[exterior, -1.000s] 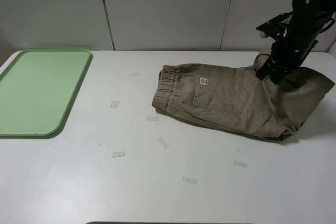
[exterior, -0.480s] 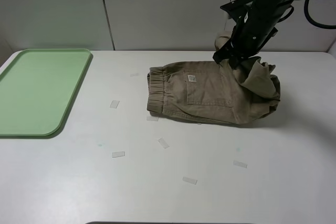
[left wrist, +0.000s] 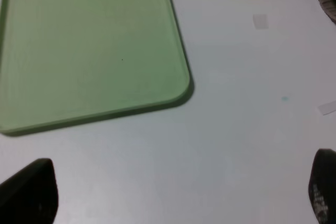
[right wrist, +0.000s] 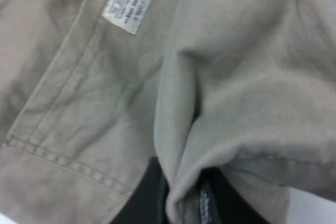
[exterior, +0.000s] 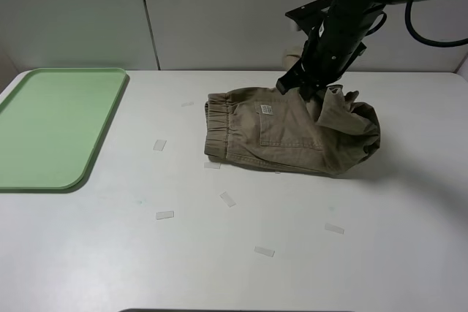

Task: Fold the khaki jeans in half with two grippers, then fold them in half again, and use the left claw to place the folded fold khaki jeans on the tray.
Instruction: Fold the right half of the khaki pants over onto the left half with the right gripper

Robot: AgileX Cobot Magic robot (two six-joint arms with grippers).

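While the right gripper [exterior: 306, 87] pinches a leg end of the khaki jeans [exterior: 278, 133] near the table's [exterior: 219, 253] far edge and the left gripper [left wrist: 176, 192] gapes empty near the tray [exterior: 44, 129], expect limp, light cloth: grip seams or waistband.

The white table [exterior: 88, 268] meets a pale panelled wall [exterior: 227, 12] at twelve o'clock. Small clear tape strips [exterior: 227, 199] lie scattered around its middle: one strip [exterior: 159, 145] at ten o'clock, another strip [exterior: 334, 229] at four o'clock.
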